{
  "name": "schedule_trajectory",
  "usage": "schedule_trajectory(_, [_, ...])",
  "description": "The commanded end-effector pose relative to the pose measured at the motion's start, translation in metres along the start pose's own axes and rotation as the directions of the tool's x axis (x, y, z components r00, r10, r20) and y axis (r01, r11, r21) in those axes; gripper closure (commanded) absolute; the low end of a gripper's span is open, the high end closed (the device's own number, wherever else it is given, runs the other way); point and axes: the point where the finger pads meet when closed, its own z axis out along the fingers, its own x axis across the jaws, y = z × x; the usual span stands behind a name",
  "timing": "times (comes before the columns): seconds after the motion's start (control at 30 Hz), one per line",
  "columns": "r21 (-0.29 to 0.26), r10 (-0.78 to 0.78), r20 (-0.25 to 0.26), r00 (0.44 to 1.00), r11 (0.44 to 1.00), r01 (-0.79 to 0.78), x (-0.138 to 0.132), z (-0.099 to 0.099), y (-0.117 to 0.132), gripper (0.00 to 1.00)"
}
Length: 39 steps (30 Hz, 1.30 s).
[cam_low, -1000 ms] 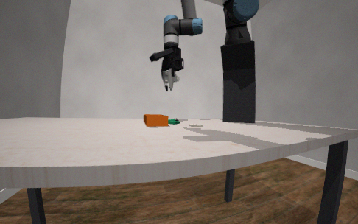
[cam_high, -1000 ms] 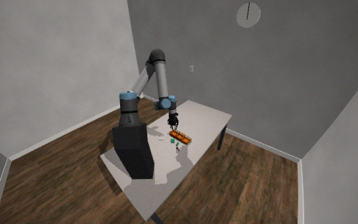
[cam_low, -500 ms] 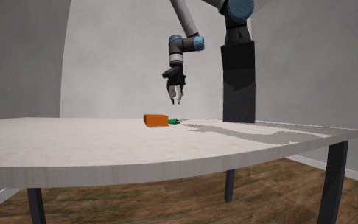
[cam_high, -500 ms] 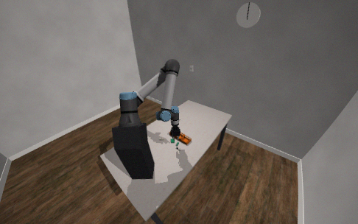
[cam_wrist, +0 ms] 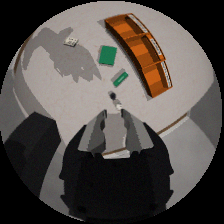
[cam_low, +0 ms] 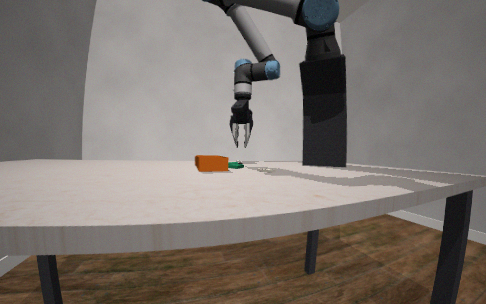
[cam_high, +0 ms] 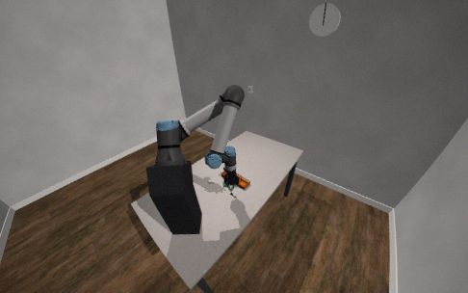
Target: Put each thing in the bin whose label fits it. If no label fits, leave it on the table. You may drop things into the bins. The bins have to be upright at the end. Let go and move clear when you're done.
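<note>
Grey-fingered black pincer [cam_high: 231,188] [cam_low: 241,146] [cam_wrist: 113,109], fingertips slightly apart, held nothing; below, a green rectangular block [cam_low: 236,165] [cam_wrist: 107,55] apparently awaited sorting.

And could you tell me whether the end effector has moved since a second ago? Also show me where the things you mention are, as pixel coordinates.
Yes, the end effector [cam_high: 231,188] [cam_low: 241,146] [cam_wrist: 113,109] is lower, closer to the table [cam_high: 260,145] [cam_low: 125,200] [cam_wrist: 55,90] in the exterior view.
</note>
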Motion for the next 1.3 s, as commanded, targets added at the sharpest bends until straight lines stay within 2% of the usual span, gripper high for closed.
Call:
schedule_trajectory(0.0, [0.010, -0.018, -0.004, 1.000, 1.000, 0.018, 0.0008, 0.0003, -0.0024, 0.82])
schedule_trajectory(1.27, [0.010, -0.018, -0.004, 1.000, 1.000, 0.018, 0.0004, 0.0002, -0.0069, 0.82])
